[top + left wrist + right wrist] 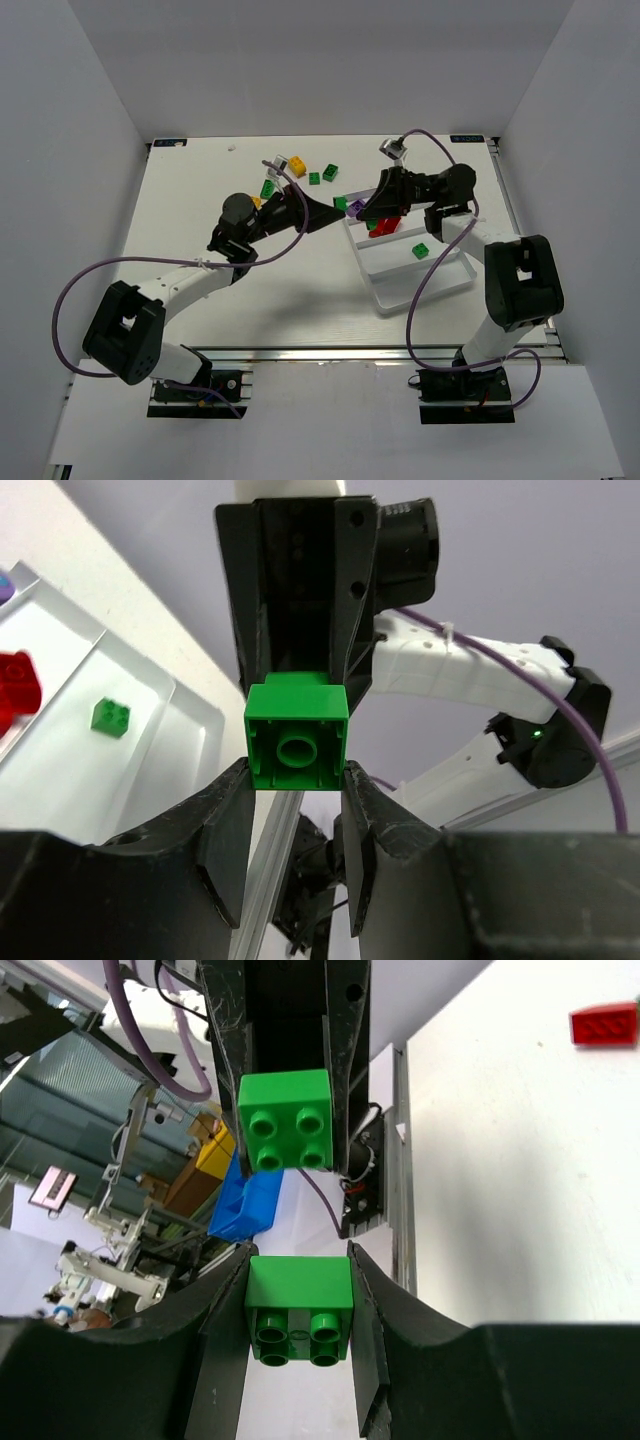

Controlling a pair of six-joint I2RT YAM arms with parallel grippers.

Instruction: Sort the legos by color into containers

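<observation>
In the left wrist view, the right-held green brick (298, 679) is almost wholly hidden behind the left-held green brick (297, 740). A red brick (15, 692) and the tray (100, 780) are cut off there by the left edge. From above, the tray's far-left corner is partly hidden by the right gripper (368, 203), but the dividers can be made out.

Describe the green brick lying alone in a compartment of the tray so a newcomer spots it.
Find the white tray in front of the right arm. One green brick lies alone in a compartment there, studs up. Another green brick and the red bricks sit in another compartment.
</observation>
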